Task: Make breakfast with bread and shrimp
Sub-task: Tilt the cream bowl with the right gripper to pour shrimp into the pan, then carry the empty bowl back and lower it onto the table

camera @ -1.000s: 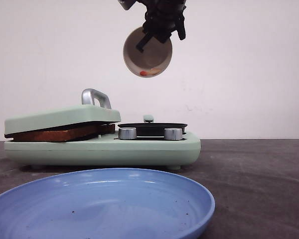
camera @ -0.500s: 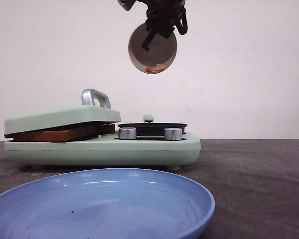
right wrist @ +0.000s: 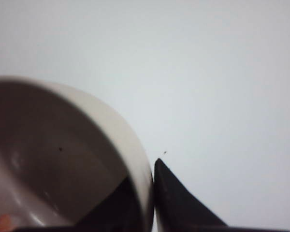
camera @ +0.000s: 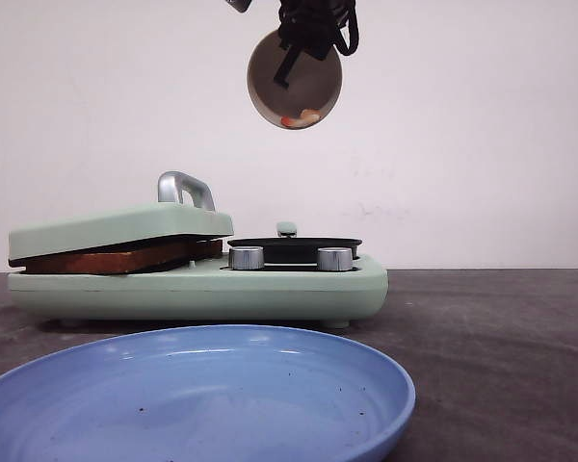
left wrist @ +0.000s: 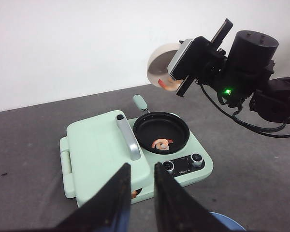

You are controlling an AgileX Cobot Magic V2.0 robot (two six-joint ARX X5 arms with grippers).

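The bread [camera: 116, 258] shows as a brown crust edge clamped under the closed lid of the mint-green breakfast maker [camera: 202, 294]. One shrimp [left wrist: 160, 143] lies in the black pan [left wrist: 161, 132] on the machine's right side. High above the pan, my right gripper [camera: 308, 48] is shut on the rim of a beige bowl [camera: 295, 79]. The bowl is tipped on its side, and another shrimp [camera: 301, 119] rests at its low edge. My left gripper [left wrist: 142, 165] hovers above the machine's near side, its fingers a little apart with nothing between them.
A large blue plate [camera: 202, 385] sits at the front of the dark table. The lid carries a silver handle [camera: 185, 189]. Two silver knobs [camera: 247, 257] sit on the front of the machine. A white wall stands behind.
My right gripper has lifted the tipped bowl higher and slightly to the right. The shrimp inside has slid along the bowl's low edge. The left arm has stayed still.
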